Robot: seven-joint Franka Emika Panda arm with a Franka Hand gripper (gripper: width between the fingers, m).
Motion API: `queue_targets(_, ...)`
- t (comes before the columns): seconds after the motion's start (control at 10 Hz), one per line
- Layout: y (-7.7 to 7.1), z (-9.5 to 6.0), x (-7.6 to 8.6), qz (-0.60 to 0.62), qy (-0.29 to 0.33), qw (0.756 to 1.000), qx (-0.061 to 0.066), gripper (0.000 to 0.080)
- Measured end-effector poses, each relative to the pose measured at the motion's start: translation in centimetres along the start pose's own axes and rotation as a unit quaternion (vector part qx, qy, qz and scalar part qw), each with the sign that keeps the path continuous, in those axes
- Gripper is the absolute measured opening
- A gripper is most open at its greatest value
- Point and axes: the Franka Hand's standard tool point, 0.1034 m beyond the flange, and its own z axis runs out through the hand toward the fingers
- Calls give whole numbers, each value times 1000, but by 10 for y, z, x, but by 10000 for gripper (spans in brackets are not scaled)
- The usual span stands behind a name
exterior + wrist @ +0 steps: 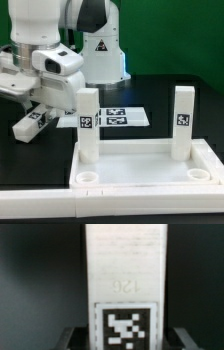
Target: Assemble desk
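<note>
Gripper (38, 112) at the exterior view's left, fingers (72, 339) clamped on both sides of a loose leg (30, 125); the leg is tilted low over the black table (160, 100), contact unclear, apart from the desk top (140, 165). Rightward: left upright leg (88, 125) in the top's far corner, marker board (115, 117) flat behind, right upright leg (181, 120) in the other far corner. A round hole shows in each near corner.

Wrist view: the leg (125, 274) was blurred, its ends cut off; tool (125, 339) contact could not be determined. Exterior view: a standing leg (88, 125) partly hid the marker board (128, 117); the right edge cropped the top panel (140, 150).
</note>
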Motion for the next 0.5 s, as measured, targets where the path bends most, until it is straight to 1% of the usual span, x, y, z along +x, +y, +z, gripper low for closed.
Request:
queue_targets(0.1, -1, 2, 1, -16, 2, 1000, 5, 284)
queue_targets(0.3, -2, 2, 1, -6, 2, 1000, 6, 284)
queue_targets(0.4, -3, 2, 1, 1, 2, 1000, 6, 367)
queue_targets(0.5, -4, -1, -2, 21, -2, 1000, 5, 367)
